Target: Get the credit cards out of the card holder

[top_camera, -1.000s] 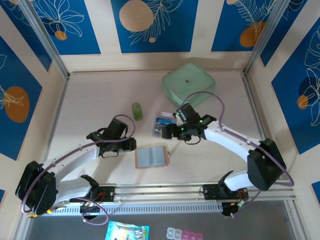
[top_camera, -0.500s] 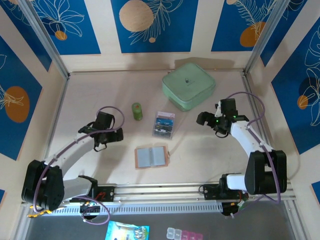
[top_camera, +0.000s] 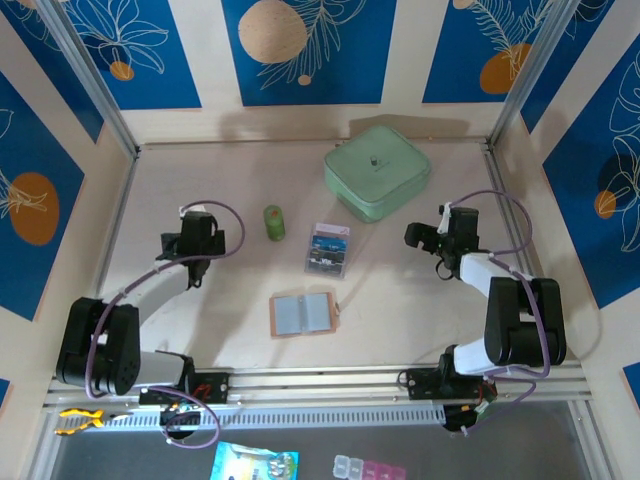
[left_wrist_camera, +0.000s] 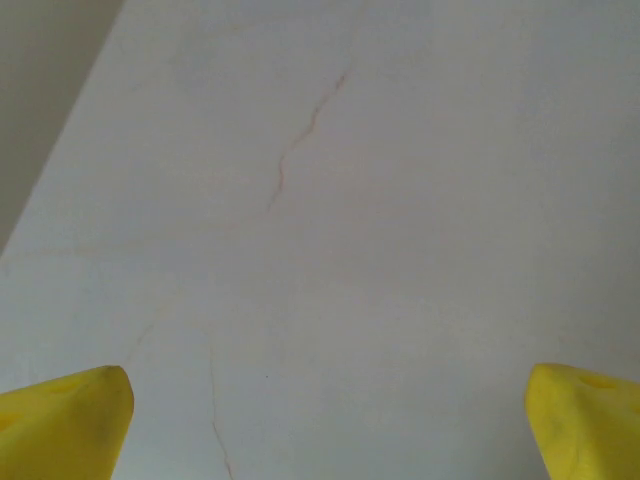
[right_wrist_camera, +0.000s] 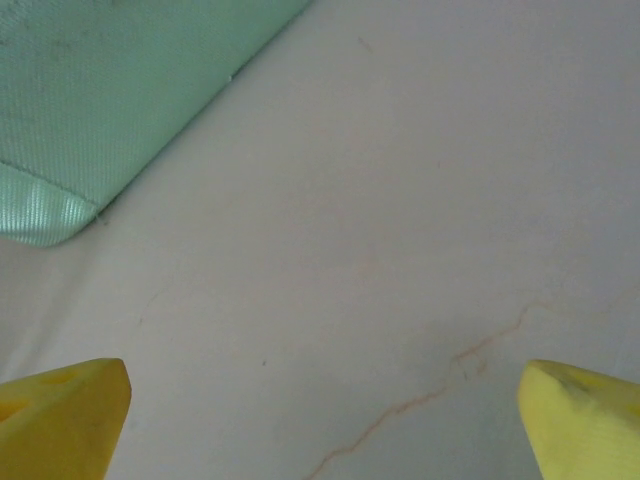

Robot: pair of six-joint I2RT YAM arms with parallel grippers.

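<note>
Between the withdrawn hands, the cards (top_camera: 329,248) lie outside the open holder (top_camera: 303,314). The left hand (left_wrist_camera: 322,422) and right hand (right_wrist_camera: 322,418) have pulled back, released and empty, so the task looks finished.

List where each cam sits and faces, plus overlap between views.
Top external: above and behind the bases, looking down on the table; both arms, left pincer and right pincer open, clear of the open card holder and credit cards.
Left wrist: on the left wrist, facing bare table; its yellow fingertips at the bottom corners.
Right wrist: on the right wrist, facing table and a green case corner; yellow fingertips likewise.
Shared: top and right wrist both show the green case.
</note>
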